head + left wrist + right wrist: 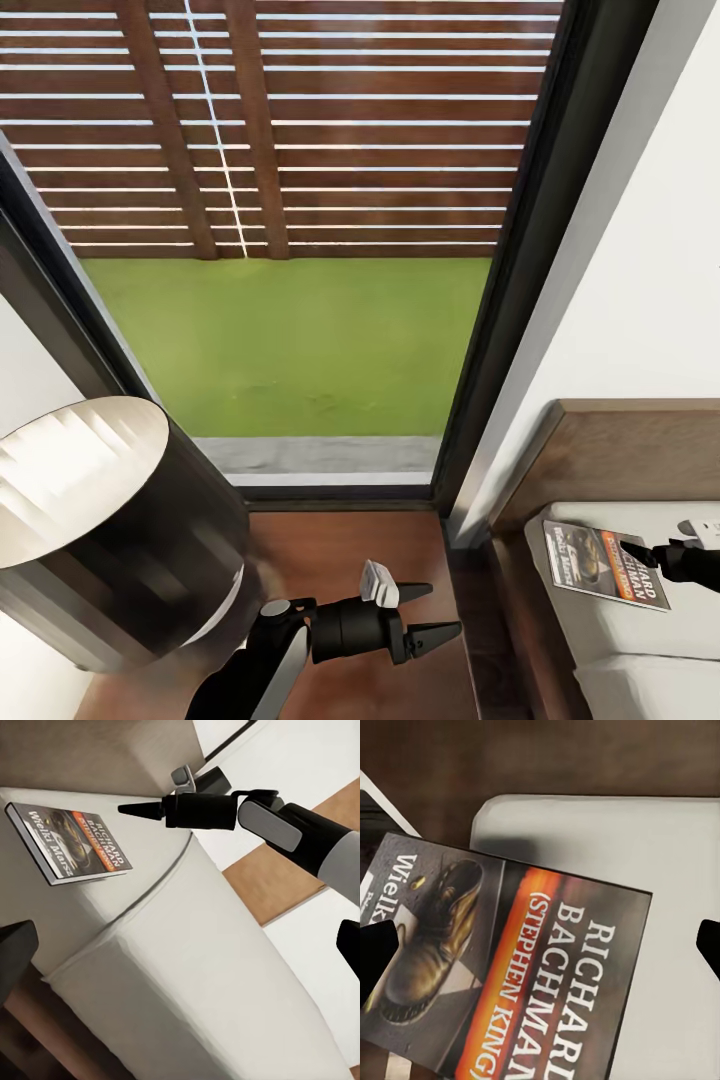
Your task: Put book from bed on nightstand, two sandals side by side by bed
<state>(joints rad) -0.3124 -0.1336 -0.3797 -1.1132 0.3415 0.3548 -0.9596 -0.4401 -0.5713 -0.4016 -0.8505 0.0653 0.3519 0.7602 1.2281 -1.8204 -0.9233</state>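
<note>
The book (598, 562), a dark paperback with an orange band, lies flat on the pale mattress of the bed (620, 640) near the brown headboard (620, 440). My right gripper (634, 551) is open just above the book's edge. In the right wrist view the book (525, 967) lies close under the right gripper (540, 945), whose fingers stand wide apart. My left gripper (442, 610) hangs open over the reddish-brown nightstand (330, 545) beside the bed. The left wrist view shows the book (75, 844) and the right gripper (139, 810) over the mattress. The sandals are out of view.
A large dark lamp shade (110, 520) stands at the left over the nightstand, close to my left arm. Behind is a tall dark-framed window (300, 300) showing grass and slats. A white wall (640, 280) meets the headboard.
</note>
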